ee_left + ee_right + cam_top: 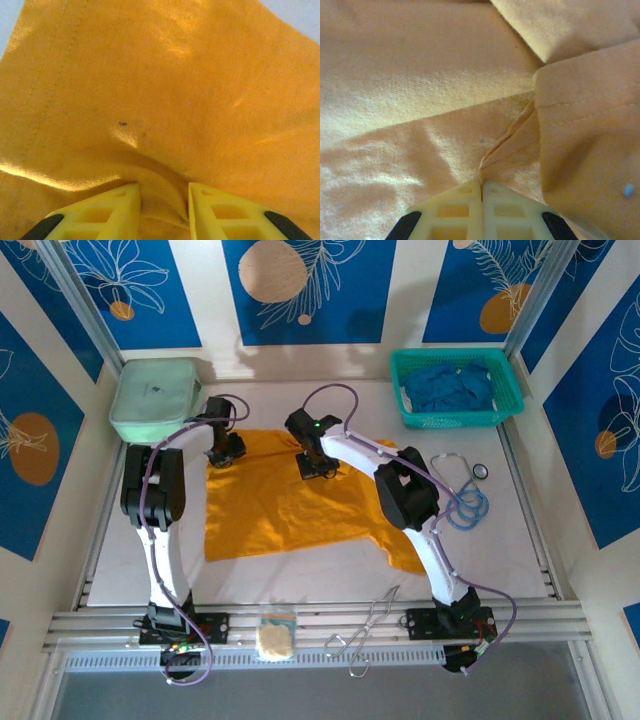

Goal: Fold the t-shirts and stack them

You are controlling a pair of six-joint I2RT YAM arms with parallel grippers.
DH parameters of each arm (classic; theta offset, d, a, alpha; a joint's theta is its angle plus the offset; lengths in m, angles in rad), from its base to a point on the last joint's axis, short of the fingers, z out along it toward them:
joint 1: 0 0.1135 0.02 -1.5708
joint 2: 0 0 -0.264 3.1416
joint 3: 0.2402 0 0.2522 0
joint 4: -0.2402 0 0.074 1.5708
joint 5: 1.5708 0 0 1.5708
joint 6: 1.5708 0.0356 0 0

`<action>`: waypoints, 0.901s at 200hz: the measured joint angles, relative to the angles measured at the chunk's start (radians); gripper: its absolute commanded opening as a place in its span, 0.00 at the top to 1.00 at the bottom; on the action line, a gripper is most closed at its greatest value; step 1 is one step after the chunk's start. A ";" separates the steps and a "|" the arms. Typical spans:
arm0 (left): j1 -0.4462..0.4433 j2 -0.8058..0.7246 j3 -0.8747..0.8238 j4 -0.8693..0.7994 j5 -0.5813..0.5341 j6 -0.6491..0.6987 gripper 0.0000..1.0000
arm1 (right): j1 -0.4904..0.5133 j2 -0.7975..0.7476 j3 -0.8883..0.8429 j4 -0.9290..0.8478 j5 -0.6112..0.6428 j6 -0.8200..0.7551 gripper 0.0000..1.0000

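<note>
Left claw [164, 187], low centre of its wrist view: fingers parted, a raised ridge of the mustard-orange soft cloth t-shirt [165, 90] bunched between them, grip not yet firm. Right claw [481, 184]: fingers pressed together, nipping a seamed fold of the same shirt. Shirt spread mostly flat mid-frame in the top view on the white counter [300, 575], rumpled toward its lower right corner. Deep blue cloth t-shirts [450, 388] heaped in the teal plastic mesh basket [455, 352], upper right. Likely light, limp, quick to sag and crease; best taken at hems or corners, two holds well apart, lifted together.
</note>
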 measured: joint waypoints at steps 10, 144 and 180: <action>0.000 -0.002 -0.002 0.000 0.000 0.000 0.69 | -0.001 -0.007 0.016 -0.019 0.017 -0.019 1.00; 0.001 -0.021 -0.033 0.014 0.000 0.000 0.62 | -0.391 0.225 0.783 0.206 0.488 -0.580 0.15; 0.001 -0.019 -0.002 -0.008 -0.011 0.005 0.59 | -0.291 0.200 0.598 0.142 0.479 -0.519 0.18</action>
